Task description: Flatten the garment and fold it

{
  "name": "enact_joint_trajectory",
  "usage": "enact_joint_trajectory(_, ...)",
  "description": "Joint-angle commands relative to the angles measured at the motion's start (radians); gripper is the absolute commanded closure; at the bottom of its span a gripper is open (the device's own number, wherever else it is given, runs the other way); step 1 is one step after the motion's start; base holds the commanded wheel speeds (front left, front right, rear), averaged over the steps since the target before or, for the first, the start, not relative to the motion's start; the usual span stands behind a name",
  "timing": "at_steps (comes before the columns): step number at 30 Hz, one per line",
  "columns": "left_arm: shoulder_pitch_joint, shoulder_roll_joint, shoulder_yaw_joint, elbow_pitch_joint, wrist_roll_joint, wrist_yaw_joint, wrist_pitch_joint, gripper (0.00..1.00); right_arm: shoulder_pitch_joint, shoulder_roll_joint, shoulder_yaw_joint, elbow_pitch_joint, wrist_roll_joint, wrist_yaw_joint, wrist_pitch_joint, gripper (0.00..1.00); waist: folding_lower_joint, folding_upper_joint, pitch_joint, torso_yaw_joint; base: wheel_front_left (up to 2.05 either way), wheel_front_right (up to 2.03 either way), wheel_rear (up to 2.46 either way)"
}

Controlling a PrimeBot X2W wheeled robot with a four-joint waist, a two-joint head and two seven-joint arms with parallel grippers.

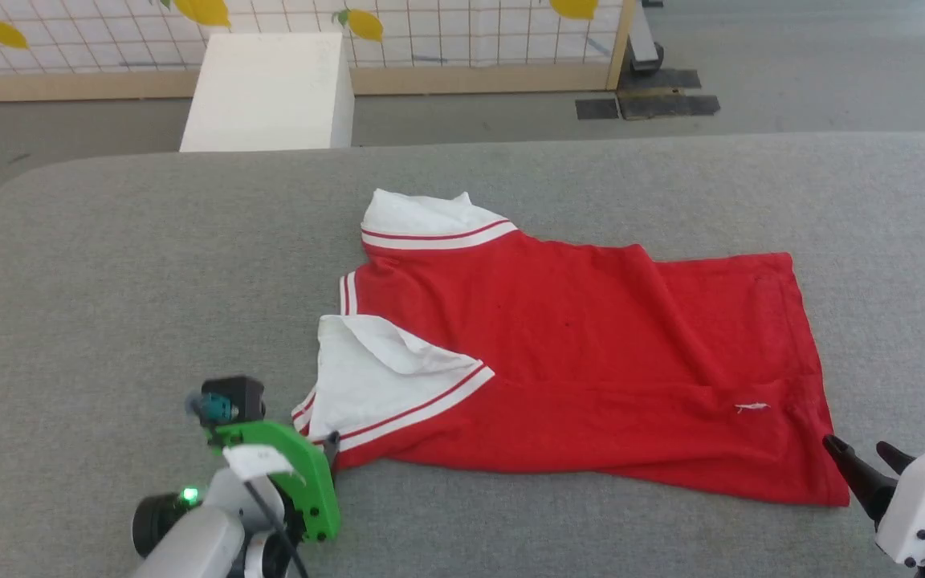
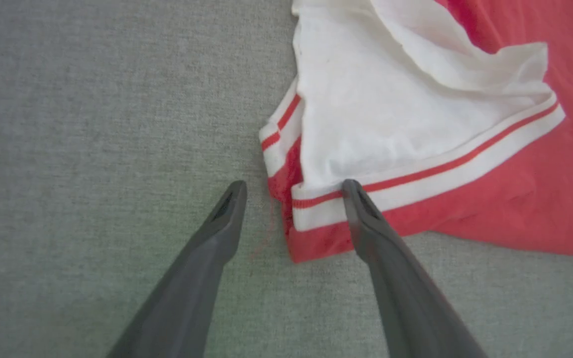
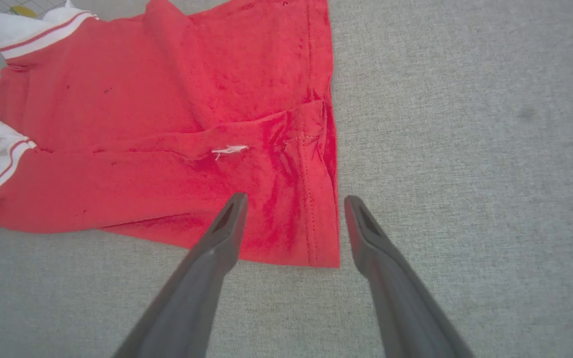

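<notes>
My left claw and right claw were spread wide, grasping nothing.
The garment lay mid-frame in the head view, plain red side up, its near edge seemingly doubled over and the white sleeve resting on the body. I straddled the sleeve corner and the hem corner, I judge ready for the next fold. Below lay a grey felt table. A white box and gridded fence stood at upper left.

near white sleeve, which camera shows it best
The left wrist view: the near white sleeve is large, its folded-over flap and striped trim sharp. The head view shows it small, at the near left corner of the garment. The right wrist view catches part of it at far left.
</notes>
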Motion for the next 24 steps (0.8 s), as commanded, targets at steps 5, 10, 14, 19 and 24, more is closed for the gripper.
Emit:
enact_joint_trajectory(5, -0.057, 0.006, -0.027, 0.086, 0.004, -0.011, 0.058, 0.00, -0.008, 0.002, 0.016, -0.007, -0.002, -0.002, 0.006, 0.00, 0.0000, -0.0001, 0.032, -0.036, 0.00, 0.00, 0.00)
enact_joint_trajectory(10, -0.041, -0.005, -0.032, 0.112, -0.029, -0.008, 0.109, 1.00, -0.007, -0.010, 0.027, -0.010, -0.014, -0.002, 0.008, 0.00, 0.0000, -0.0001, 0.045, -0.047, 0.00, 0.00, 0.00)
enact_joint_trajectory(14, -0.028, -0.006, -0.004, 0.072, -0.049, -0.004, 0.081, 1.00, -0.003, -0.033, 0.037, -0.023, -0.048, -0.002, 0.026, 0.00, 0.0000, -0.0001, 0.053, -0.041, 0.00, 0.00, 0.00)
enact_joint_trajectory(19, 0.014, 0.004, 0.042, -0.044, -0.054, 0.030, 0.021, 1.00, -0.032, -0.066, 0.068, -0.015, -0.125, -0.002, 0.110, 0.00, 0.0000, -0.0001, 0.065, -0.033, 0.00, 0.00, 0.00)
enact_joint_trajectory(24, 0.056, 0.016, 0.046, -0.154, -0.043, 0.066, 0.010, 1.00, -0.104, -0.083, 0.098, 0.064, -0.198, -0.002, 0.136, 0.00, 0.0000, -0.0001, 0.093, -0.009, 0.00, 0.00, 0.00)
